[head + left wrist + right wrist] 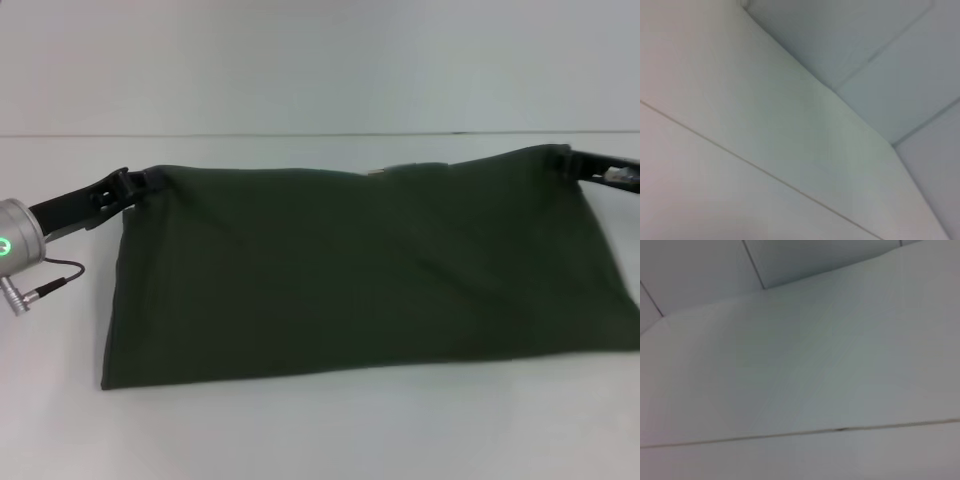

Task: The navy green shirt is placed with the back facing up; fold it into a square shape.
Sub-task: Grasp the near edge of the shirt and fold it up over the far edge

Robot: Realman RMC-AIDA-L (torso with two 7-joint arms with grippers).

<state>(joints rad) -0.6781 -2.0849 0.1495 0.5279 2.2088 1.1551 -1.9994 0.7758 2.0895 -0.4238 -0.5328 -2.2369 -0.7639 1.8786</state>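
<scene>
The navy green shirt [360, 275] lay folded lengthwise across the white tabletop [320, 430], each end effector, left [138, 183] and right [572, 158], clenched on a far corner nearest the tabletop's rear edge.

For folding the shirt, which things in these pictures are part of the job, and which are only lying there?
Part of the job:
- the navy green shirt, spread wide and held up at its two far corners
- the left tool, at the shirt's far left corner
- the right tool, at its far right corner

Only there:
- the white table
- the pale wall behind; nothing else lies about
</scene>
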